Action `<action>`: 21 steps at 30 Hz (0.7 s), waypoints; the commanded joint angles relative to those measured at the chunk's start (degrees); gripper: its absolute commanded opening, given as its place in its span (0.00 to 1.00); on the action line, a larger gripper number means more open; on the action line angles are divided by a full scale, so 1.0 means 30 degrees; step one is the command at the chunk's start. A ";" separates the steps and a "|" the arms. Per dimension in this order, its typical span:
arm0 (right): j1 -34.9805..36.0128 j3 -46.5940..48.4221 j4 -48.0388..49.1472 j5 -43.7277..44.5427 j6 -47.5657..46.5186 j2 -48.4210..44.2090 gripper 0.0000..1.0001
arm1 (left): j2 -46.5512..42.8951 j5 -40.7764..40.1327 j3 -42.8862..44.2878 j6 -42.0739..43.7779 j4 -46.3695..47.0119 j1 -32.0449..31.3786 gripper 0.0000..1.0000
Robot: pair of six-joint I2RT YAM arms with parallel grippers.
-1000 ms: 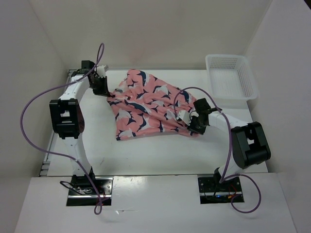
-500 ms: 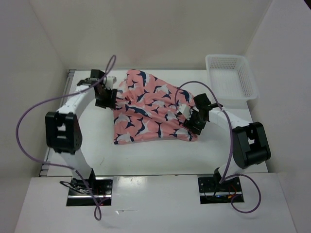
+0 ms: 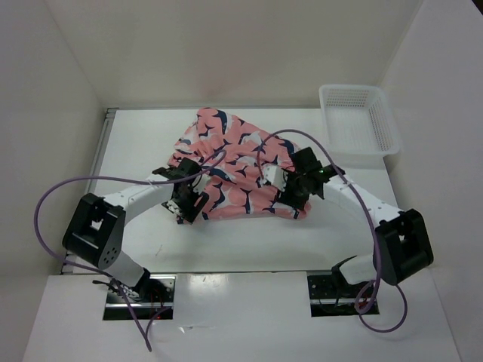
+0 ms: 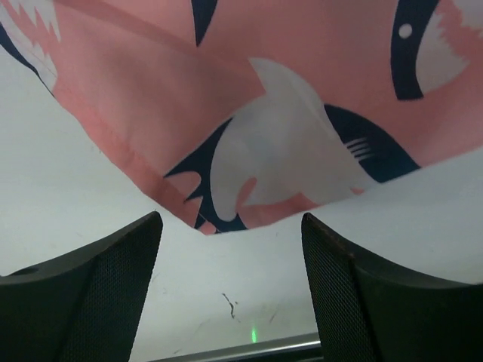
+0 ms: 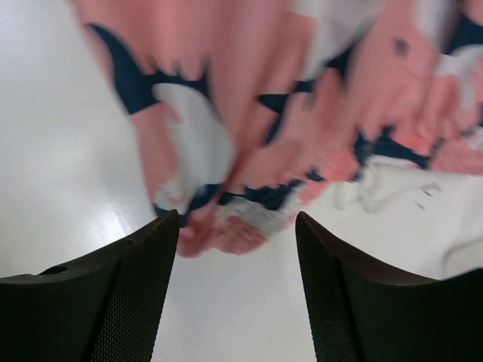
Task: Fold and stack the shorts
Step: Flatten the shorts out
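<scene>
Jaws apart on both the left gripper (image 3: 189, 204) and right gripper (image 3: 293, 194), moving along the side of the whale-print shorts (image 3: 234, 162) facing the bench (image 3: 151, 245) near edge.

Matt cloth shorts (image 3: 234, 162), glossy tbl (image 3: 249, 241)

Bare table (image 3: 249, 240) lies open along the near edge and far left. The shorts (image 3: 234, 162) fill the middle, hemmed by the left arm (image 3: 136, 197) and right arm (image 3: 355, 200). Purple cables (image 3: 98, 179) loop overhead, and a basket (image 3: 358, 117) blocks the far right corner.
</scene>
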 commanded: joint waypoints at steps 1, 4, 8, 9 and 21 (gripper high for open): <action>0.1512 -0.1460 -0.1023 0.0290 -0.1214 -0.0171 0.68 | 0.0625 -0.0986 -0.0096 0.0069 0.1275 -0.0134 0.82; 0.3009 -0.2692 -0.0146 0.0468 -0.1216 0.0295 0.67 | 0.1476 -0.0986 -0.0304 0.0069 0.1275 -0.0544 0.76; 0.3011 -0.3750 0.1697 0.0642 -0.0864 0.0766 0.60 | 0.1771 -0.0781 -0.0129 0.0069 0.0662 -0.0546 0.38; 0.3011 -0.3955 0.2082 0.0992 -0.0864 0.0969 0.51 | 0.1771 -0.0577 -0.0129 0.0069 0.0486 -0.0546 0.31; 0.6403 0.0723 -0.8646 -0.4596 -0.1333 -0.0816 0.00 | -0.5520 0.2794 0.0807 0.0069 -1.1113 -0.0722 0.12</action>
